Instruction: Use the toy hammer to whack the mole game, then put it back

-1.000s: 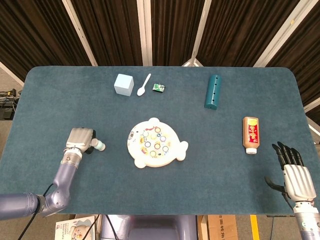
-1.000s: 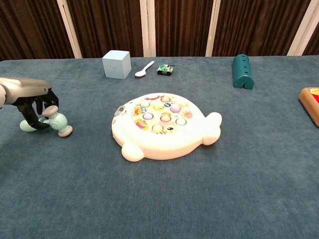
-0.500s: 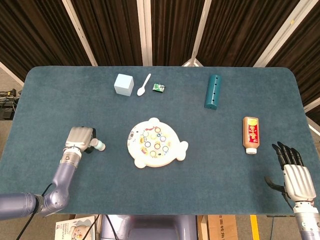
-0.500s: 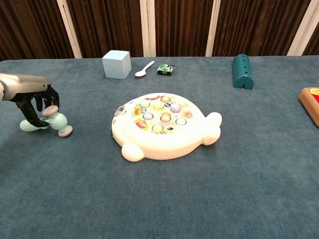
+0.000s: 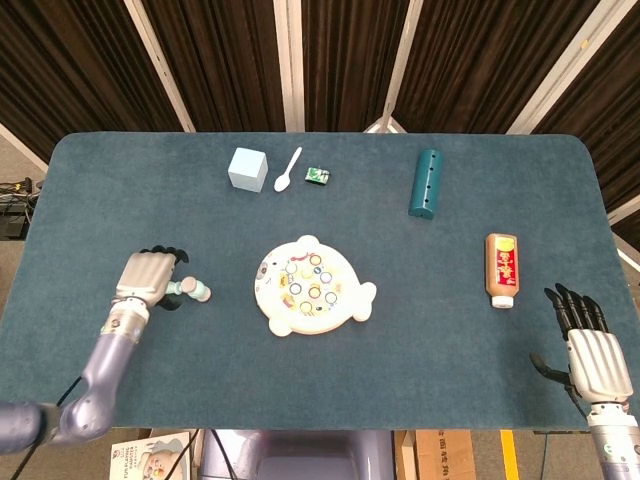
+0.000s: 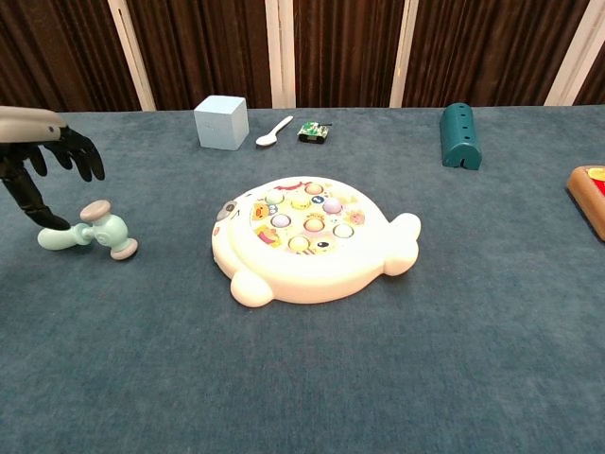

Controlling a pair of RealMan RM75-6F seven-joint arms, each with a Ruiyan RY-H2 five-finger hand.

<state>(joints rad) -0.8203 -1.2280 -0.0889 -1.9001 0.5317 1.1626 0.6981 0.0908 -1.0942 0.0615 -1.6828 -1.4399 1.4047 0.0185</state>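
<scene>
Toy hammer (image 6: 90, 233) lying on the blue surface (image 5: 420, 330), left of the mole game (image 5: 312, 286) and apart from it; left hand (image 5: 146, 275) raised just over the handle end, fingers (image 6: 77, 153) spread wide, holding nothing; right hand (image 5: 590, 350) resting at the near right edge, fingers straight and apart, empty; pale cube (image 5: 247, 168), white spoon (image 5: 288, 169) and teal block (image 5: 424, 183) along the far side; brown bottle (image 5: 502, 269) lying flat at right.

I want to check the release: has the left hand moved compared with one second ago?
Yes. The left hand has lifted, leaving the toy hammer on the table.
</scene>
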